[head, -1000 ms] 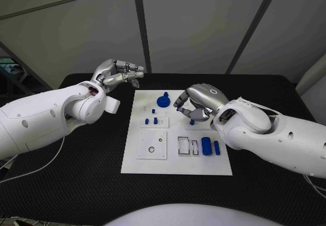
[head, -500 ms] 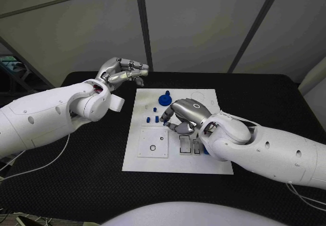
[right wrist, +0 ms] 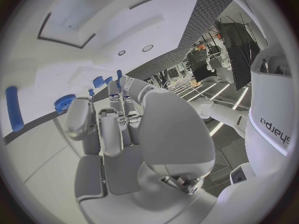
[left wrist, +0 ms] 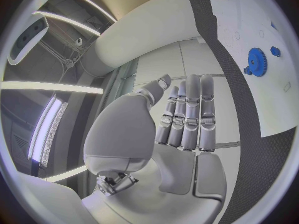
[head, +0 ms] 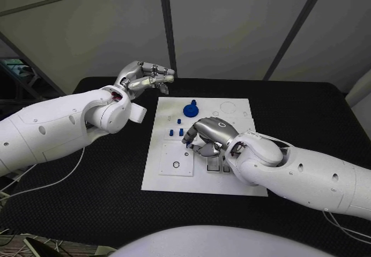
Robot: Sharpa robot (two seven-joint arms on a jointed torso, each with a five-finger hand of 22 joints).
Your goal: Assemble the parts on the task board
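Right robot hand [head: 210,135] over task board [head: 239,112] | grasp unclear

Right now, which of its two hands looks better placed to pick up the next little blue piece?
Probably the right hand: it hangs low over the task board beside the small blue parts. The left hand is raised beyond the board's far corner, holding nothing.

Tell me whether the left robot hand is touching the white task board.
Apart. In the head view the left robot hand is raised beyond the far left corner of the white task board; in the left wrist view its fingers hold nothing.
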